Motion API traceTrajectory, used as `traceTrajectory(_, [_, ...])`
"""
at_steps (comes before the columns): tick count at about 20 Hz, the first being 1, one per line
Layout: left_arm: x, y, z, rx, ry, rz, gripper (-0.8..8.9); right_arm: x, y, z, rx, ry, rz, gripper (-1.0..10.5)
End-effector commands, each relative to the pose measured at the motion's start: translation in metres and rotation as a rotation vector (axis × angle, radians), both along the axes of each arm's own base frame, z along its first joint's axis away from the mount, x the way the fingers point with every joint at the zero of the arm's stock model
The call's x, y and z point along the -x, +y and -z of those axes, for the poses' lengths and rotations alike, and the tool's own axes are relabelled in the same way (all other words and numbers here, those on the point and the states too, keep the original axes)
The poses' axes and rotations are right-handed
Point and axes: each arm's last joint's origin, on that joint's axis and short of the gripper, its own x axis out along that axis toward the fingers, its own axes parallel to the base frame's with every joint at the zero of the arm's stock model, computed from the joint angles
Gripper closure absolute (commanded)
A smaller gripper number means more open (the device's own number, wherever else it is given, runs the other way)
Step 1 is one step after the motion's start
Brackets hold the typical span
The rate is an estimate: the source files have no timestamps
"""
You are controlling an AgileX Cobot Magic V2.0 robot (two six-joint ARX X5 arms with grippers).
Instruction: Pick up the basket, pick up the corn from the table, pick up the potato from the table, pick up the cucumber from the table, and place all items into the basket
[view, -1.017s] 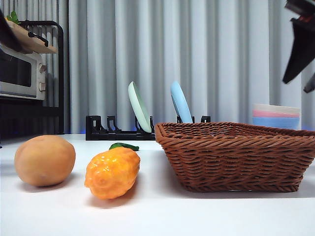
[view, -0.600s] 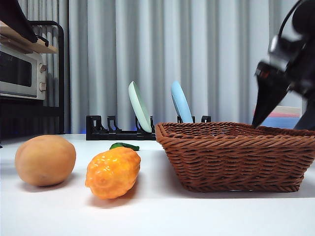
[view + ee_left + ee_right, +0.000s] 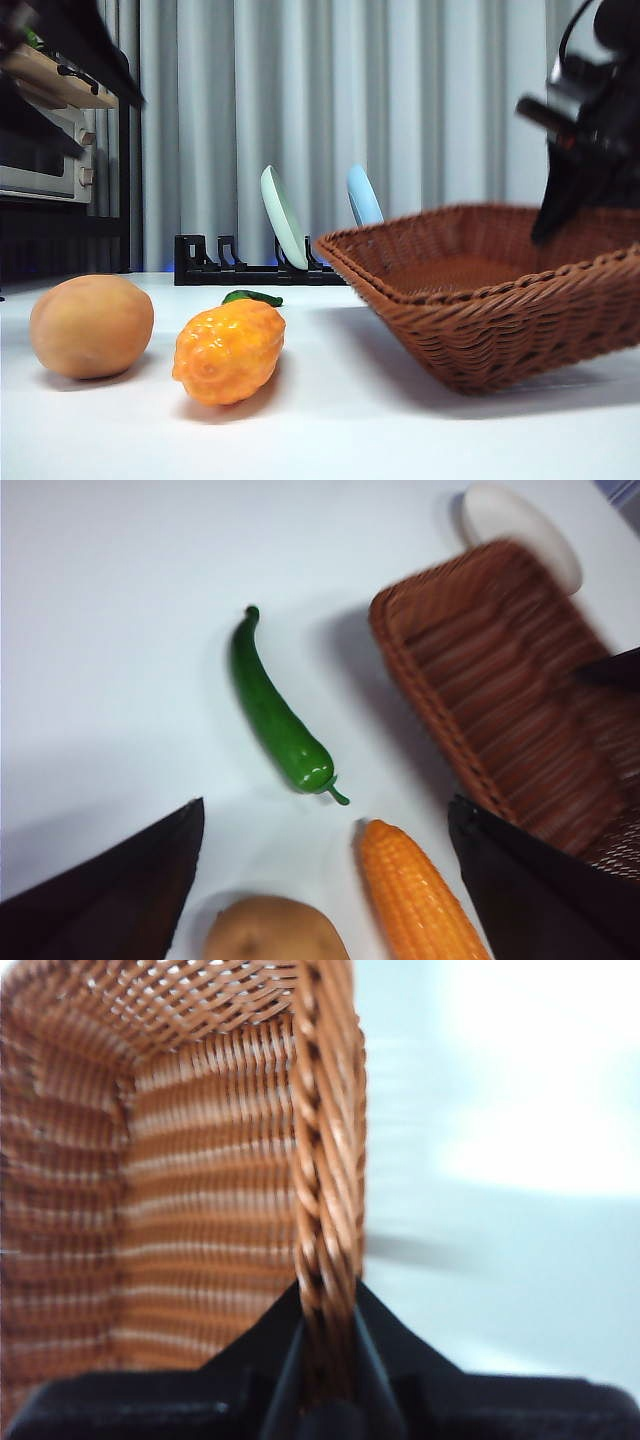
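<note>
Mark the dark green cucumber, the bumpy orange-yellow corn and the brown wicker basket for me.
dark green cucumber (image 3: 277,717), left wrist view, mid-body.
bumpy orange-yellow corn (image 3: 228,350), front view, middle of its side.
brown wicker basket (image 3: 520,325), front view, near outer wall.

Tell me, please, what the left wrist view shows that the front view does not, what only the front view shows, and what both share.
Only the left wrist view shows the whole cucumber lying apart from the other vegetables, the corn's rows of kernels, and the left hand open above them.

Only the front view shows the plate rack with its two upright plates, the microwave, the curtain, and the basket tilted, one side lifted by the right hand.

Both show the basket, corn, potato and white table.
</note>
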Motion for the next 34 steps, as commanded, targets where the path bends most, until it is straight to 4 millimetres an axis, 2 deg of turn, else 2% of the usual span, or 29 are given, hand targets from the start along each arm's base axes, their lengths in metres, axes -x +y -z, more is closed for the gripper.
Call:
traceTrajectory(1, [-0.024,-0.015,0.006,-0.030,0.050,-0.007,4.04,0.013,-0.002,-0.027,-0.034,-0.088,0.024,9.6])
traceTrajectory(7, [-0.091,-0.073,0.019,-0.244,0.152,-0.026,4.05,0.061,-0.011,-0.076,-0.054,-0.244,0.042,9.6])
traceTrajectory(10, [-0.117,-0.098,0.041,-0.283,0.202,0.007,4.06,0.082,-0.014,-0.093,-0.065,-0.299,0.052,9.6])
traceTrajectory(15, [-0.128,-0.117,0.083,-0.398,0.271,0.023,4.09,0.101,-0.016,-0.107,-0.085,-0.365,0.065,9.6])
traceTrajectory(19, [-0.131,-0.119,0.101,-0.419,0.311,0.032,4.22,0.103,-0.016,-0.107,-0.084,-0.361,0.065,9.6])
traceTrajectory(22, [-0.132,-0.120,0.106,-0.431,0.317,0.044,5.99,0.103,-0.016,-0.107,-0.084,-0.360,0.065,9.6])
traceTrajectory(24, [-0.131,-0.122,0.106,-0.449,0.300,0.081,8.32,0.103,-0.016,-0.107,-0.084,-0.361,0.066,9.6])
traceTrajectory(25, [-0.129,-0.123,0.105,-0.449,0.303,0.089,8.21,0.102,-0.016,-0.107,-0.082,-0.358,0.068,9.6])
traceTrajectory(26, [-0.128,-0.123,0.103,-0.450,0.305,0.093,8.22,0.101,-0.016,-0.106,-0.082,-0.351,0.068,9.6])
traceTrajectory(28, [-0.122,-0.121,0.086,-0.430,0.291,0.100,8.22,0.095,-0.016,-0.101,-0.082,-0.321,0.073,9.6])
traceTrajectory(30, [-0.110,-0.116,0.052,-0.399,0.224,0.094,8.22,0.083,-0.014,-0.093,-0.076,-0.276,0.072,9.6])
traceTrajectory(32, [-0.092,-0.107,0.007,-0.350,0.119,0.074,8.22,0.069,-0.013,-0.083,-0.072,-0.231,0.072,9.6])
traceTrajectory(34, [-0.066,-0.093,-0.042,-0.262,-0.003,0.038,8.22,0.053,-0.011,-0.071,-0.071,-0.191,0.068,9.6])
